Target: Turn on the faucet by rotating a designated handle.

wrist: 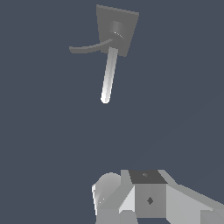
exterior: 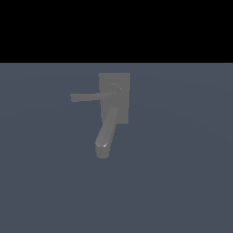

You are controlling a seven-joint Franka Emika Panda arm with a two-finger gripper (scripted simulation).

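**Faucet handle untouched; gripper well clear of the fixture**

Exterior view, from its left to its right. First comes the free tip of the handle [exterior: 91, 96], a thin curved grey bar running roughly level toward a round hub [exterior: 114, 89]. Below and slightly right of the tip, the thick spout [exterior: 107, 129] slopes down from the same hub to a rounded end. Behind both stands the flat rectangular back plate [exterior: 123, 79] of the faucet [exterior: 113, 109], which sits alone on a plain blue-grey surface [exterior: 182, 182]. No arm appears in this view.

Wrist view. The faucet lies far ahead of the camera, handle and spout both unobstructed. Part of the gripper [wrist: 144, 199] body shows at the frame edge, well apart from the fixture. Its fingertips are out of frame, so the opening cannot be told; nothing is seen held.

Assessment of handling. The handle looks rigid and metallic, pivoting at the hub, not fragile. Its smooth, slim bar may let fingers slide along it. Judged best contact: near the free tip, away from the hub, for most leverage. The spout, the thicker member, should not be mistaken for it. Task judged not yet begun.
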